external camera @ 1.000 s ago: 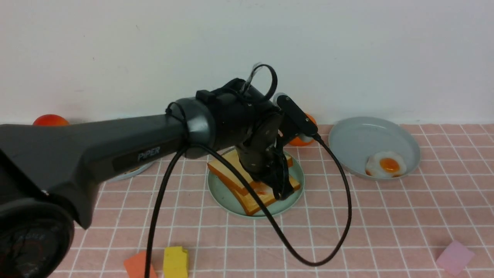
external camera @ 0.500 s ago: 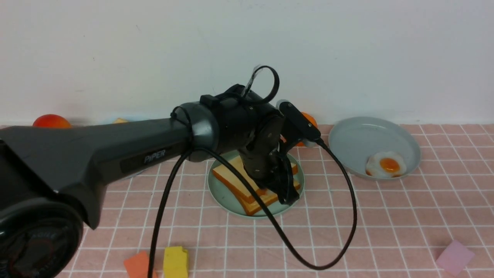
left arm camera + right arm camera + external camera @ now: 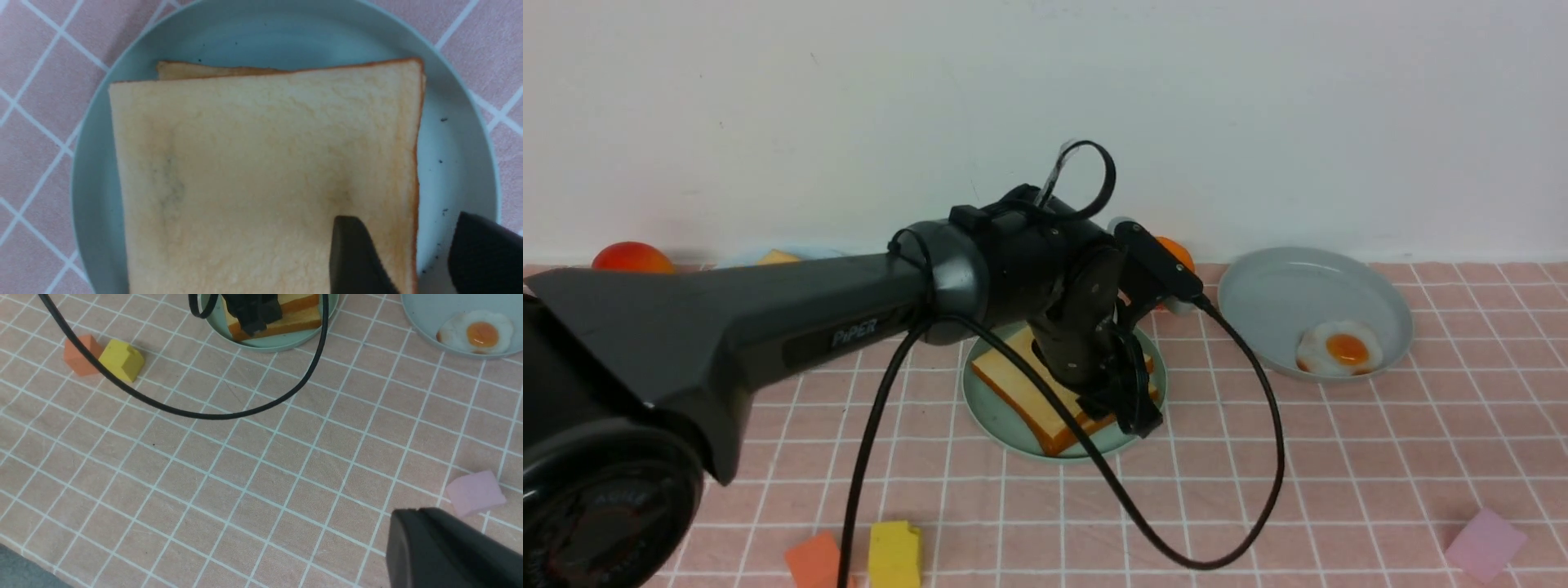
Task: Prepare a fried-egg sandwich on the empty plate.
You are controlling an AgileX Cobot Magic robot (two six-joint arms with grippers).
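The fried-egg sandwich (image 3: 265, 163) lies under the left gripper (image 3: 408, 245), angled downward, fingertips parted; its egg filling is hidden.

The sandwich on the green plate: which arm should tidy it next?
Probably the left: its open pincer hovers over the top toast slice. The right pincer isn't in the front view.

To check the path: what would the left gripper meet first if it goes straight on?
Most likely the top toast slice on the green plate; the left gripper points down there, though its height is unclear.
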